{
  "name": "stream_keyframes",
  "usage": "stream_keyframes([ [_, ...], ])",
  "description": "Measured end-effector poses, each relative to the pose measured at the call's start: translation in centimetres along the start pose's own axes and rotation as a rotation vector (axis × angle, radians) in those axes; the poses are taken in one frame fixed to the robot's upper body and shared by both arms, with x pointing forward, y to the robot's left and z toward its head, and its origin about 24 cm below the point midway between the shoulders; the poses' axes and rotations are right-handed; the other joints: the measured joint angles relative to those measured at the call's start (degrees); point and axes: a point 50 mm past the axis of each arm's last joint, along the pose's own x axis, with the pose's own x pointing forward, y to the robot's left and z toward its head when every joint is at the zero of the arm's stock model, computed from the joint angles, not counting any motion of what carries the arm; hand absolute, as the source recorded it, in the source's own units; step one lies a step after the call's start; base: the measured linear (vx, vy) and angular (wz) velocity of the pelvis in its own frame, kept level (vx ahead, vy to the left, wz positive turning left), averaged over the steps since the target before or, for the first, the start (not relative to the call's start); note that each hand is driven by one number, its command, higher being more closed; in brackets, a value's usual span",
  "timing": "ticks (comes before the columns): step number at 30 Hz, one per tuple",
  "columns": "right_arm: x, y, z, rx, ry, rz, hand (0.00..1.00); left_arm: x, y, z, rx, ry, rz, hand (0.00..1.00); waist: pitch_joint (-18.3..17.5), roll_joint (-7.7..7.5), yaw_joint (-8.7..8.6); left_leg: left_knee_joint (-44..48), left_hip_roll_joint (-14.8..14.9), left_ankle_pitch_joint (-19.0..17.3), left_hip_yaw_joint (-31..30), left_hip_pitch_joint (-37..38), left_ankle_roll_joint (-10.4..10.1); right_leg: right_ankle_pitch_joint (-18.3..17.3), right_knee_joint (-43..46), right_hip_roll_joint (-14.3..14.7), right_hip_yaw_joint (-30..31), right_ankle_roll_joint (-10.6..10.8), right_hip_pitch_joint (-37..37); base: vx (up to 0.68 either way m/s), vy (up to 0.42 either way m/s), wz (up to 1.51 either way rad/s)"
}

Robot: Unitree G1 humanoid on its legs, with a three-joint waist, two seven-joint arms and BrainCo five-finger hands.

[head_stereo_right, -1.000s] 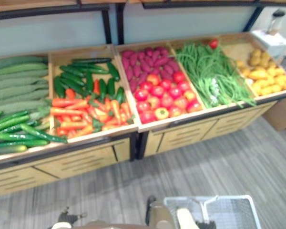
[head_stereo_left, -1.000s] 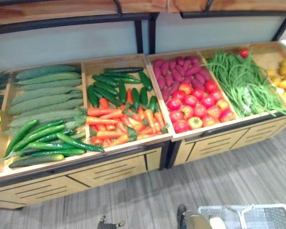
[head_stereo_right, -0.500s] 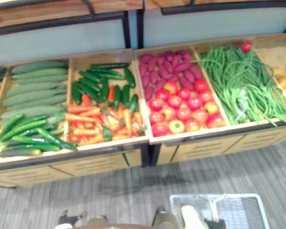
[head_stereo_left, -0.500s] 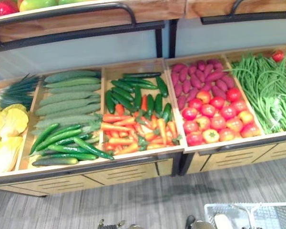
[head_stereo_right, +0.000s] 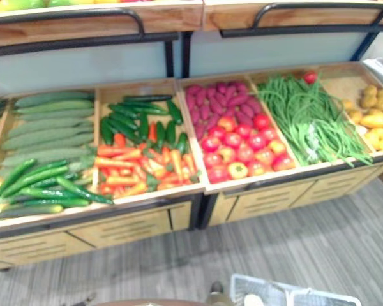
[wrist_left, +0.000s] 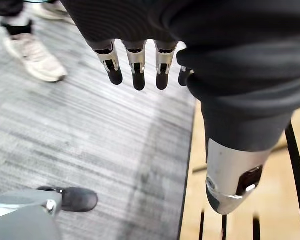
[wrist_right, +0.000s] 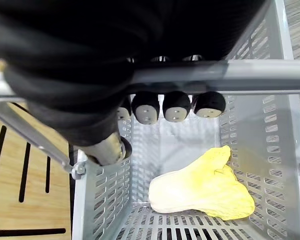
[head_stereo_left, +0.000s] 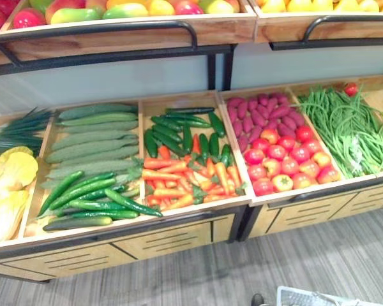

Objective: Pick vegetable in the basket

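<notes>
1. The right hand point(wrist_right: 176, 106) had its fingers curled round the handle point(wrist_right: 250, 76) of the grey basket point(wrist_right: 286, 160), clamped on it.
2. A yellow vegetable point(wrist_right: 200, 192) lay on the basket's bottom, below the right hand's fingertips and apart from them.
3. The left hand point(wrist_left: 136, 62) hung over the floor point(wrist_left: 90, 130) with fingers straight and apart, holding nothing.
4. A person's shoe point(wrist_left: 35, 57) stood on the floor past the left hand's fingers.
5. In the eye views the stand's bins held cucumbers point(head_stereo_left: 92, 137), carrots point(head_stereo_left: 185, 182), tomatoes point(head_stereo_left: 287, 166) and beans point(head_stereo_left: 351, 124).
6. All of these lay well apart from both hands.
7. The basket's rim showed on the floor in front of the tomato bin.
</notes>
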Motion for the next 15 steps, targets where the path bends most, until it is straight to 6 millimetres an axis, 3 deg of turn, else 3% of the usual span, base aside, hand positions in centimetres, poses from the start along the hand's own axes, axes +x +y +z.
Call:
stream_keyframes([
  [4, 0.2, -1.1, -1.2, 0.005, 0.076, 0.008, 1.00, 1.6, 4.9, 0.0, -0.448, 0.139, 0.191, 0.00, -1.82, 0.51, -0.79, -0.83, -0.27, 0.40, -0.14, 0.15, -0.55, 1.48, -1.26, 0.49, 0.35, 0.09, 0.37, 0.09, 0.007, 0.02],
  [8, 0.2, -0.9, -1.4, -0.010, 0.082, 0.022, 1.00, 2.3, 7.2, 3.8, -0.601, 0.057, 0.301, 0.00, -2.10, 0.42, -0.73, -0.49, 0.10, 0.61, -0.28, 0.27, -0.29, 2.28, -2.62, 1.08, 0.45, 0.21, 1.17, 0.10, -0.016, -0.02],
  [10, 0.2, -0.7, -1.2, -0.023, 0.064, 0.029, 1.00, 2.1, 7.7, 7.4, -0.593, -0.088, 0.343, 0.00, -2.04, 0.27, -0.61, -0.51, 0.04, 0.61, -0.53, 0.61, -0.29, 2.28, -2.60, 1.02, 0.36, 0.19, 1.36, 0.06, -0.005, 0.03],
  [11, 0.2, -0.6, -1.0, -0.038, 0.049, 0.035, 1.00, 1.4, 8.0, 10.5, -0.561, -0.226, 0.366, 0.00, -2.05, 0.15, -0.52, -0.52, -0.02, 0.57, -0.59, 0.62, -0.24, 2.28, -2.60, 0.97, 0.35, 0.18, 1.74, 0.00, 0.000, 0.00],
  [15, 0.1, -0.5, -0.7, -0.063, 0.022, 0.036, 1.00, -2.1, 8.7, 17.5, -0.456, -0.614, 0.444, 0.00, -2.01, 0.14, -0.35, -0.48, -0.14, 0.37, -0.62, 1.04, -0.06, 2.14, -2.21, 0.80, 0.37, -0.01, 2.04, -0.01, 0.001, 0.01],
])
